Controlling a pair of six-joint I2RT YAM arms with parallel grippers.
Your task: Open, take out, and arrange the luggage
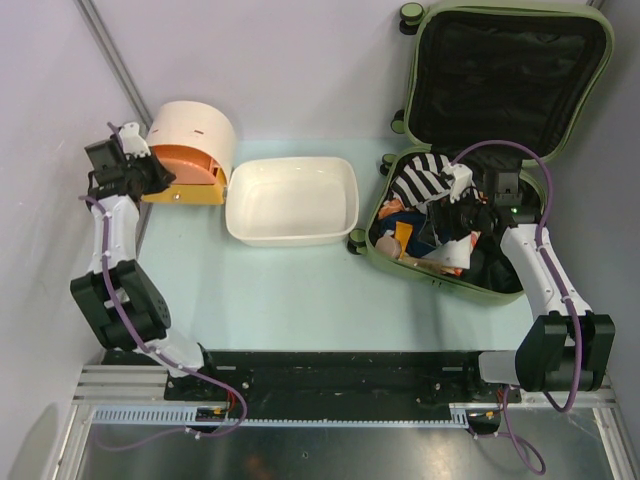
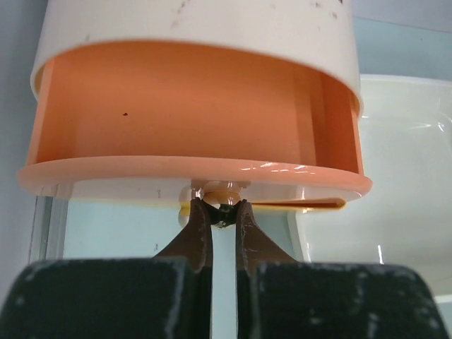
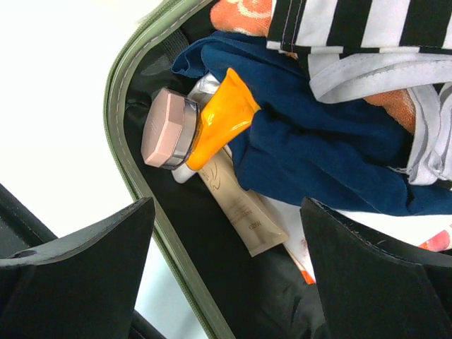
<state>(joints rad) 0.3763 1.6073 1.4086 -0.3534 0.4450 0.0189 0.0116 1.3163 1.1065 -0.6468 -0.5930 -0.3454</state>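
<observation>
Right wrist view: the right gripper (image 3: 226, 212) is poised with jaws wide open inside the opened luggage (image 3: 116, 113), at the far right of the counter (image 1: 280, 290) — an orange tube (image 3: 222, 116) lies just ahead, slanted. The left gripper (image 2: 220, 212), well apart, is pinched on a drawer knob (image 2: 220, 189).

Bright, even overhead light. Glare streaks the rim of the orange drawer (image 2: 212, 106) above the left hand (image 2: 220, 208); left of the right hand (image 3: 227, 205), the surface (image 3: 56, 106) washes out white.
</observation>
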